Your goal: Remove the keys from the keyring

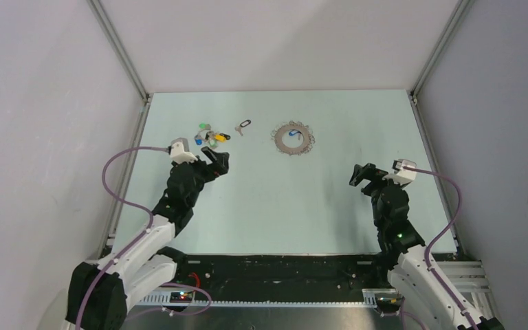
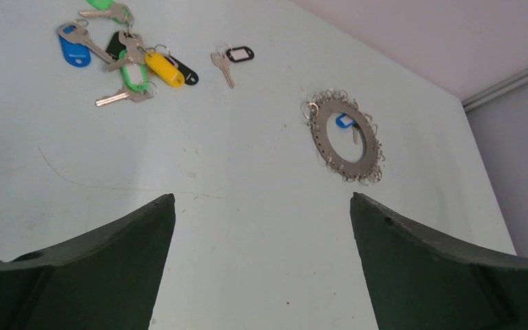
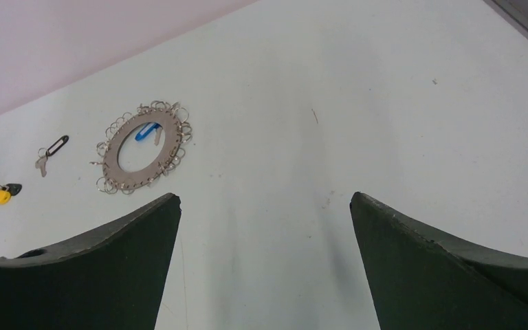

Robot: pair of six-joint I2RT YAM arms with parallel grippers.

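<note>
The keyring (image 1: pixel 290 148) is a flat grey metal hoop with a fringe of small wire rings round its rim. It lies flat at the table's far middle. One key with a blue tag (image 1: pixel 291 132) lies in its hole. The hoop (image 2: pixel 326 134) and blue-tagged key (image 2: pixel 344 122) show in the left wrist view. They also show in the right wrist view, hoop (image 3: pixel 132 181) and key (image 3: pixel 148 130). My left gripper (image 1: pixel 218 161) is open and empty, left of the hoop. My right gripper (image 1: pixel 361 180) is open and empty, nearer and to its right.
A loose pile of keys with blue, green, yellow and black tags (image 1: pixel 210 135) lies at the far left, just beyond my left gripper. A single key with a black tag (image 1: pixel 242 126) lies between the pile and the hoop. Walls enclose the table on three sides.
</note>
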